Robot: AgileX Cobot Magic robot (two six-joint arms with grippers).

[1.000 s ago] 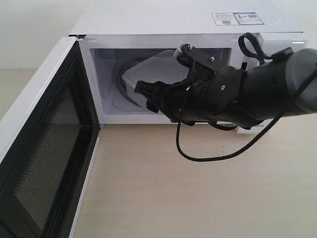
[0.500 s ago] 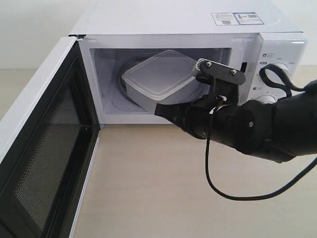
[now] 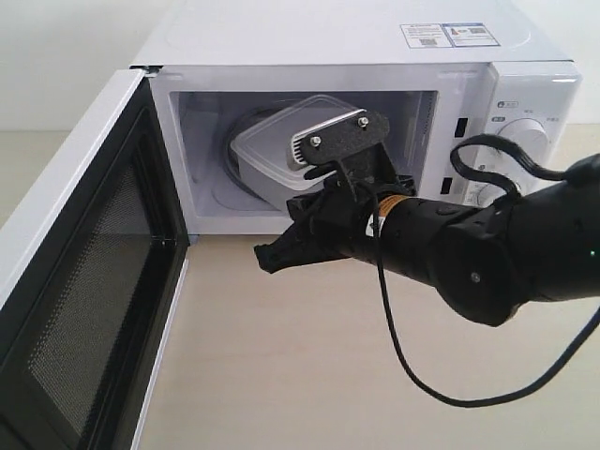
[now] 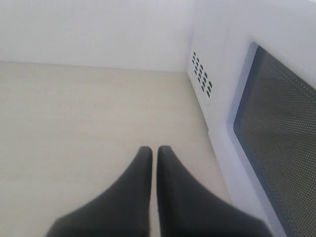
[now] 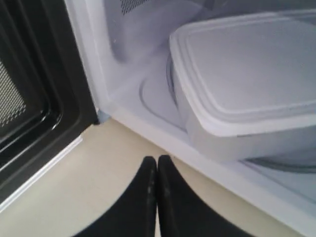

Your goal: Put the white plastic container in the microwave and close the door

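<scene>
The white plastic container (image 3: 272,145) (image 5: 247,84) rests on the turntable inside the microwave (image 3: 328,42), lid on, partly hidden by my right arm in the exterior view. The door (image 3: 80,281) (image 5: 34,84) stands wide open to the left, its black inner face and mesh window showing. My right gripper (image 3: 265,258) (image 5: 157,160) is shut and empty, outside the cavity just in front of the lower sill, tips toward the door side. My left gripper (image 4: 154,150) is shut on nothing above the tabletop, beside the door's outer face (image 4: 276,123).
A black cable (image 3: 403,356) loops down from my right arm over the beige tabletop (image 3: 309,375). The microwave's dial panel (image 3: 530,136) is at the right, partly behind the arm. A white wall (image 4: 94,29) stands behind the table.
My right gripper let go of the container, closed, and drew back out of the cavity. It then swung left and lower toward the open door. The container stays on the turntable.
</scene>
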